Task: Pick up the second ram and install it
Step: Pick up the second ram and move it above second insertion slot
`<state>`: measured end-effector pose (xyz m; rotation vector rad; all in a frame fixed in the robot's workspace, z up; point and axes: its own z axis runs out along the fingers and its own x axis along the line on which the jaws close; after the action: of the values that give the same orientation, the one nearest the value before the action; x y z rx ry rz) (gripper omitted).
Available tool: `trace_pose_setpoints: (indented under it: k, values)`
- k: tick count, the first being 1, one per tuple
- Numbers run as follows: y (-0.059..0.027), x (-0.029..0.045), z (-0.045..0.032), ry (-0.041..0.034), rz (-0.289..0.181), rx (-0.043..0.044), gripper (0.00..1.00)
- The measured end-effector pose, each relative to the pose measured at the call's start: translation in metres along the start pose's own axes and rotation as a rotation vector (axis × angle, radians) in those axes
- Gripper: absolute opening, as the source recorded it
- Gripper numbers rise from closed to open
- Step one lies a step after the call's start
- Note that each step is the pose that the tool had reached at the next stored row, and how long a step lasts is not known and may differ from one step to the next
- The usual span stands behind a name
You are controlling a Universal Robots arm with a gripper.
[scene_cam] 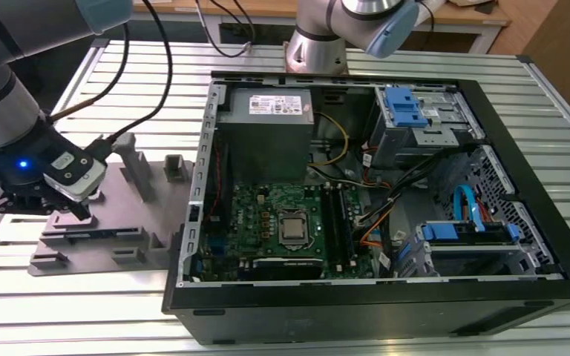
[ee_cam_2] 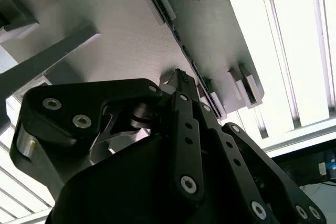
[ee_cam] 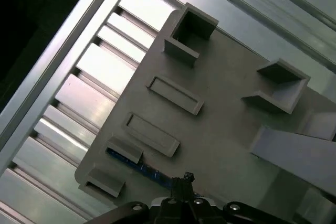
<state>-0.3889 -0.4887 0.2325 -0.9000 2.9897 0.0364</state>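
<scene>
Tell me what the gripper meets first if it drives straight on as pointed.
Most likely the second ram, on edge in the grey fixture, right ahead of the gripper in the first wrist view. Depth unclear; it may already touch.

At the left edge of the frame, the dark robot arm (scene_cam: 8,126) reaches down, its gripper (scene_cam: 62,213) low over the grey plastic fixture tray (scene_cam: 116,241) on the slatted aluminium table (scene_cam: 116,74). The open black computer case (scene_cam: 364,319) fills the centre and right, showing a green motherboard (scene_cam: 255,215) below a grey metal power supply (scene_cam: 265,133).
</scene>
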Motion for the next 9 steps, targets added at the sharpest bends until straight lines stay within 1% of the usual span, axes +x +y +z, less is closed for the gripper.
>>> trace_pose_setpoints:
  k: [9]
  values:
    - [0.0000,0.0000,0.0000,0.0018,-0.110,-0.0028,0.07]
